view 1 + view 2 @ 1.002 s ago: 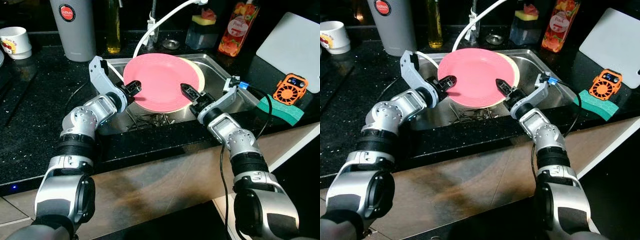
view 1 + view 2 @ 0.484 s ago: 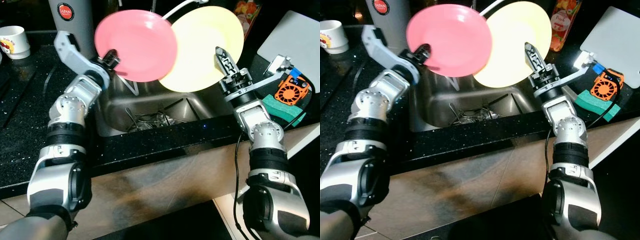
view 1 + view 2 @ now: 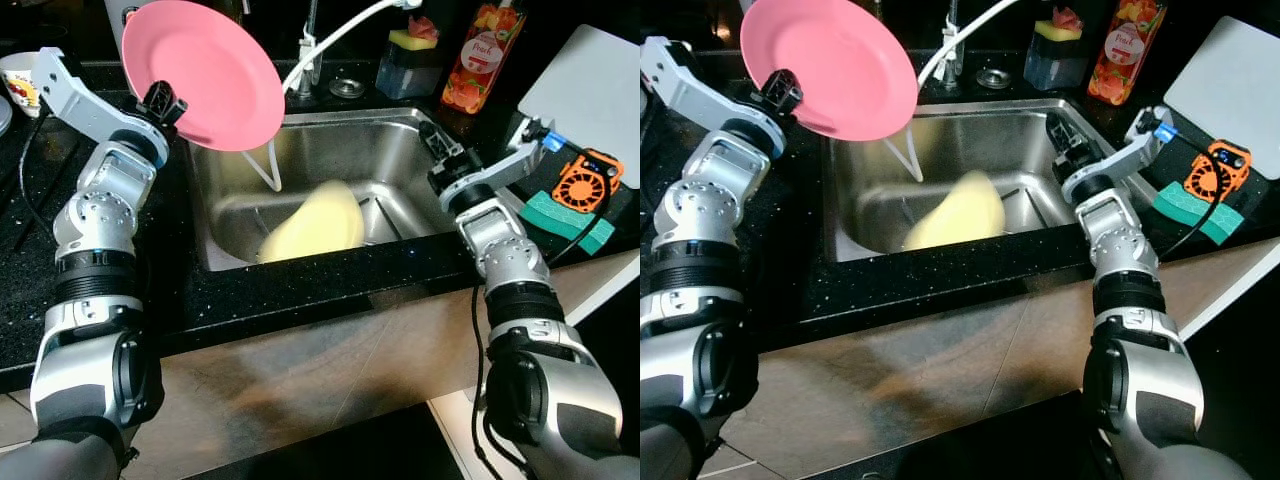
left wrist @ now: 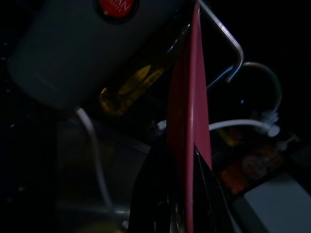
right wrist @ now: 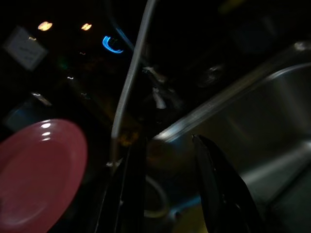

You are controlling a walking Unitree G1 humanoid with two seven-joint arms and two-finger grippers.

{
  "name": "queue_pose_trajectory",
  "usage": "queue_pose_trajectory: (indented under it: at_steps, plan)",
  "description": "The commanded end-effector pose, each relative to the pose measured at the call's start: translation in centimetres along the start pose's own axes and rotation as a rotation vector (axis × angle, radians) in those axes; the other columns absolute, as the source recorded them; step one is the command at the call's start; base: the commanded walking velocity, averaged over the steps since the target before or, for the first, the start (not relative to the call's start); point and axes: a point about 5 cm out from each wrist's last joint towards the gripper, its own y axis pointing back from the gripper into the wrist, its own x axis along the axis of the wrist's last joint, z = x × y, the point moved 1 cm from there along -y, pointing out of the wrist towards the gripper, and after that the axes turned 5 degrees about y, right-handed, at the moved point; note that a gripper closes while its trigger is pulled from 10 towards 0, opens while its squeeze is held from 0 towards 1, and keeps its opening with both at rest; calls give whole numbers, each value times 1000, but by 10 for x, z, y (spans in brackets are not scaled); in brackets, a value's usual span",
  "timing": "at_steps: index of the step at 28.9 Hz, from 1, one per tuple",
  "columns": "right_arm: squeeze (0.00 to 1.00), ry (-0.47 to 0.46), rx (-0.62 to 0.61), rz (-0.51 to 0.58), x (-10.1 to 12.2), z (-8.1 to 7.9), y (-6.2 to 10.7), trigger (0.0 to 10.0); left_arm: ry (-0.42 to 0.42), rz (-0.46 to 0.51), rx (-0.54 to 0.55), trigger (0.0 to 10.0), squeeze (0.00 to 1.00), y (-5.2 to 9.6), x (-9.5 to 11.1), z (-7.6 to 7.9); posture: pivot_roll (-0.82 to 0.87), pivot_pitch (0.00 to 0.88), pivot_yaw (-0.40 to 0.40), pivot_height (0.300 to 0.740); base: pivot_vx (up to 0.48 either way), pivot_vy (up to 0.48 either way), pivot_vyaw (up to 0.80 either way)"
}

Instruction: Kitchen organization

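A pink plate is held up, tilted, above the sink's left rim, and my left gripper is shut on its lower edge. The left wrist view shows that plate's rim edge-on between the black fingers. A yellow plate lies blurred and tilted inside the steel sink, with no gripper touching it. My right gripper hovers over the sink's right rim, open. In the right wrist view its fingers stand apart with nothing between them.
A white faucet hose arcs over the sink. Behind it stand a sponge holder and a red bottle. A white board, an orange fan and a green sponge sit on the right counter. A mug stands far left.
The right gripper has let go of the yellow plate, which has dropped into the sink, and has risen over the sink's right rim. The left arm swung the pink plate further left.
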Motion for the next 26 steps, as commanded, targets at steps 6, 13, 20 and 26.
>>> queue_pose_trajectory:
  at_steps: [6, 13, 20, 26]
  plan:
    - [0, 148, -129, -25, 4, 12, -1, 10000, -10, -4, -13, 0, 0, 4, -3, 5, 167, 54, -82, 740, 0, 0, 0]
    - [0, 305, -193, 33, 19, 17, 1, 10000, -74, -131, -27, 0, 0, 3, -32, 12, 165, 42, -78, 740, 0, 0, 0]
    - [0, 497, 15, 254, 46, -21, 10, 10000, -121, -298, -146, 0, 0, -11, -69, 50, 113, 53, -23, 740, 0, 0, 0]
    - [0, 548, 112, 290, 41, -44, 26, 10000, -175, -412, -138, 0, 0, -25, -101, 77, 74, 62, 10, 740, 0, 0, 0]
